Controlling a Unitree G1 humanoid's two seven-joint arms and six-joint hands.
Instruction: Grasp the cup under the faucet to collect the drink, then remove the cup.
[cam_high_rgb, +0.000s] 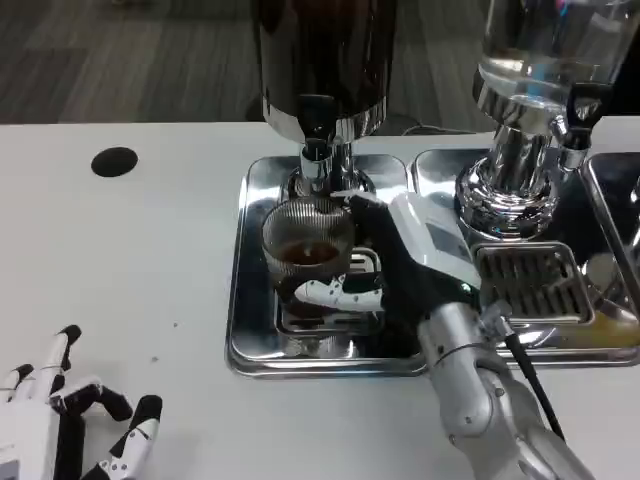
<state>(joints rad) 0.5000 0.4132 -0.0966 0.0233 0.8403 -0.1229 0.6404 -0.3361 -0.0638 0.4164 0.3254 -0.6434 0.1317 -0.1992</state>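
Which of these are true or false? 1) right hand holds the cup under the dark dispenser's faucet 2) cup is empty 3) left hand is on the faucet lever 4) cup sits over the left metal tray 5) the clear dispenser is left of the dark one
1) True: the right hand wraps the ribbed glass cup beneath the faucet.
2) False: brown drink shows in the cup's bottom.
3) False: the left hand rests open near the table's front edge.
4) True: the cup is over the left tray.
5) False: the clear dispenser stands right of the dark dispenser.
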